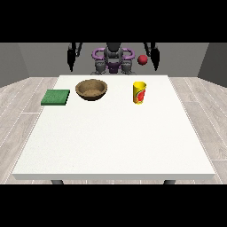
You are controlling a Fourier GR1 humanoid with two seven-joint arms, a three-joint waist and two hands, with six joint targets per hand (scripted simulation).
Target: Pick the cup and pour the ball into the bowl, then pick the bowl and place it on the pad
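- The yellow cup with a red mark (139,92) stands upright on the large white table (115,142), right of centre in the upper half.
- A small red ball (142,60) shows above it, apparently in mid-air beyond the table's far edge.
- The brown wooden bowl (91,89) sits left of the cup, well apart.
- The flat green square pad (56,97) lies at the table's left edge.
- The hand at the view's left (71,61) and the hand at the view's right (155,61) hang down behind the table; how their fingers lie cannot be told.

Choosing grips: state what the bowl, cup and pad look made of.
Bowl: seemingly wood, brown with a mottled, matte inside. Cup: yellow with a red print, smooth; plastic or coated paper, unclear. Pad: flat green square, dull surface, perhaps foam or fabric.
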